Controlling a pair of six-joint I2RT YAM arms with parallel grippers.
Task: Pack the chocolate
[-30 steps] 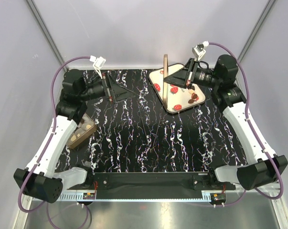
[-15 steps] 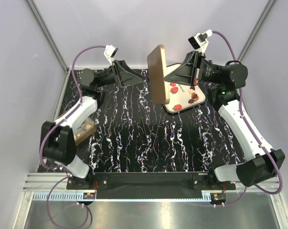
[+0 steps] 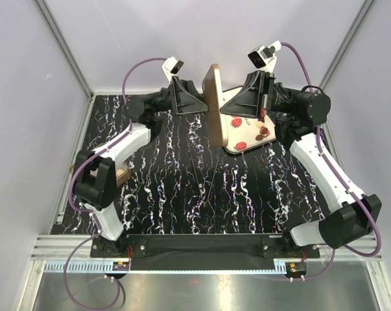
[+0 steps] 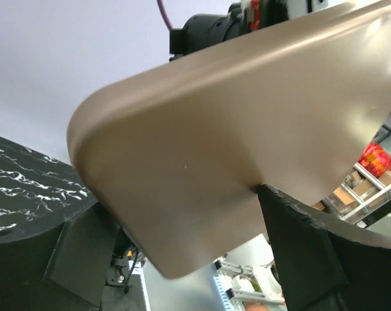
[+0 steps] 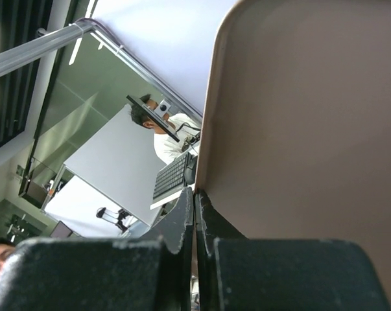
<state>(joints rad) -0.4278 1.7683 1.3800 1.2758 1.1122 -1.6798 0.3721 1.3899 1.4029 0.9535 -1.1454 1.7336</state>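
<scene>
The flat brown lid [image 3: 213, 97] stands on edge in the air at the back of the table, above the left rim of the white tray [image 3: 229, 144] with strawberry pictures. My right gripper [image 3: 224, 110] is shut on the lid's edge, and the right wrist view shows the jaws [image 5: 196, 194] pinched on the lid [image 5: 299, 129]. My left gripper [image 3: 201, 107] is open on the lid's other side. In the left wrist view the lid [image 4: 234, 129] fills the frame with its corner between the spread fingers [image 4: 292, 246]. A dark chocolate piece [image 3: 265, 131] lies on the tray.
A small brown box [image 3: 122, 173] lies at the table's left edge, mostly hidden behind the left arm. Both arms reach to the back of the black marbled table [image 3: 182, 188]. Grey walls stand close behind and at the sides.
My left arm moved a short way right to the lid. My right gripper lifted the lid and tilted it.
</scene>
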